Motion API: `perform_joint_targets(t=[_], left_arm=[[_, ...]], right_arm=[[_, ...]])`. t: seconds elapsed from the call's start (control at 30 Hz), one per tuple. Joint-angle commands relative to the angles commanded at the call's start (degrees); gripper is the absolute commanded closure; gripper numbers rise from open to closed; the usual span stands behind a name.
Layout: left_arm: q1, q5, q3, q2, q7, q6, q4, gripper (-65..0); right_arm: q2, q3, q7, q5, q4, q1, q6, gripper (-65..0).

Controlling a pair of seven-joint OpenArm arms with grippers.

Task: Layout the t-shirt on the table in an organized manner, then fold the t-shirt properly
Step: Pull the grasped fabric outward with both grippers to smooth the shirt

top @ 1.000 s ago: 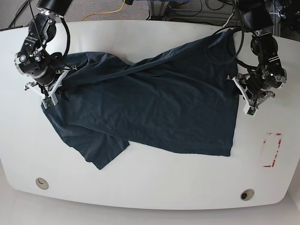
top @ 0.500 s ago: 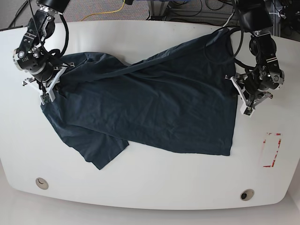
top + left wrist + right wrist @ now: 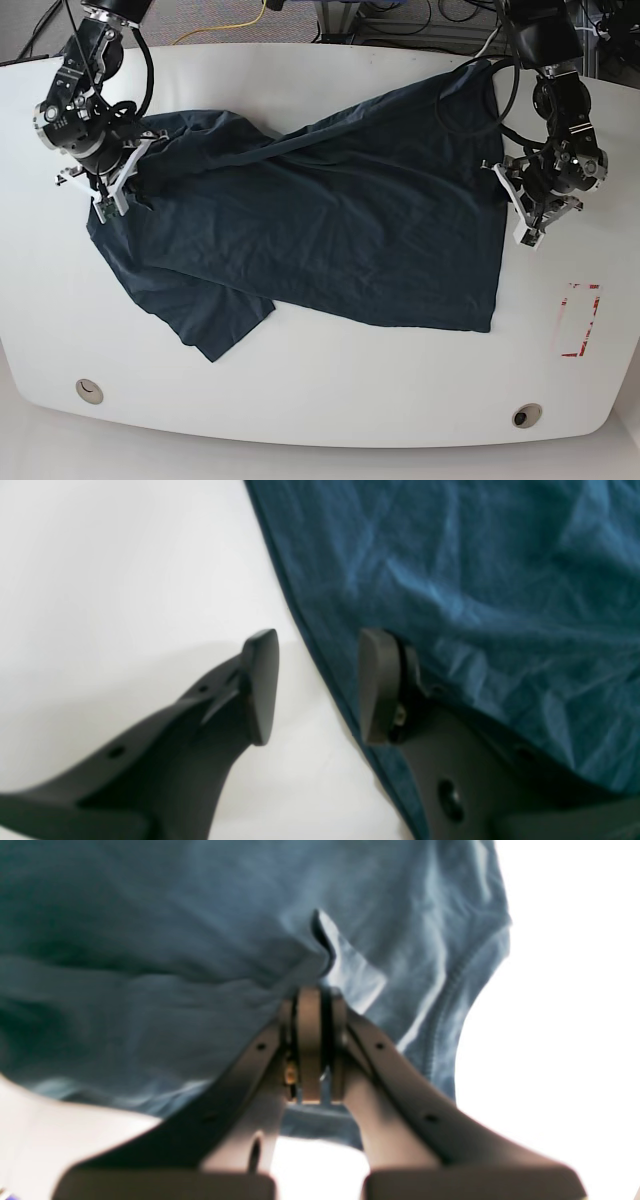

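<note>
One large dark navy-blue cotton t-shirt (image 3: 320,215) lies spread but skewed and wrinkled across the glossy white worktop (image 3: 330,400), one sleeve sticking out flat at the front. The right gripper (image 3: 312,1005) has its jaws clamped on a pinch of cloth near a hem. The left gripper (image 3: 317,685) has its jaws parted, straddling the shirt's side edge. The fabric looks light, limp and quick to bunch, so it likely handles best when taken at seams, hems or corners and drawn taut between both arms.
</note>
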State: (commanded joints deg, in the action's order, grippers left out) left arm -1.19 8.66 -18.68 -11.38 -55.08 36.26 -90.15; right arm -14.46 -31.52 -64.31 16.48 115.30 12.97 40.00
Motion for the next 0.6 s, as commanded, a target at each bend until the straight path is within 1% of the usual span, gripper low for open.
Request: perform_joint_targets(t=[0.03,0.1,0.23,0.4,0.47,0.6], left_arm=[[0.00,0.00,0.00,0.00,0.00,0.00,0.00,-23.7],[0.00,0.00,0.00,0.00,0.00,0.00,0.00,-23.7],[0.00,0.00,0.00,0.09,0.00,0.00,0.09,-23.7],[0.00,0.00,1.32,0.00,0.00,0.00,0.09,-23.7],[0.00,0.00,2.46,0.00,0.00,0.00,0.09,-23.7],[0.00,0.00,5.45,0.09,0.00,0.00,-0.09,-23.7]], right_arm=[[0.09,-0.44,-0.53,0.09,0.62,0.79,0.00,0.0],[1.41,-1.41,-1.14,0.09,0.88,2.11,0.00,0.0],[2.46,-4.13,-1.32,0.00,0.97,4.75,0.00,0.0],[2.64,-7.74,-1.32,0.18,1.05,8.26,0.00,0.0],[2.73,-9.23,-1.32,0.97,1.05,9.32,0.00,0.0],[2.73,-12.40,-1.85,4.92,1.05,12.40,0.00,0.0]])
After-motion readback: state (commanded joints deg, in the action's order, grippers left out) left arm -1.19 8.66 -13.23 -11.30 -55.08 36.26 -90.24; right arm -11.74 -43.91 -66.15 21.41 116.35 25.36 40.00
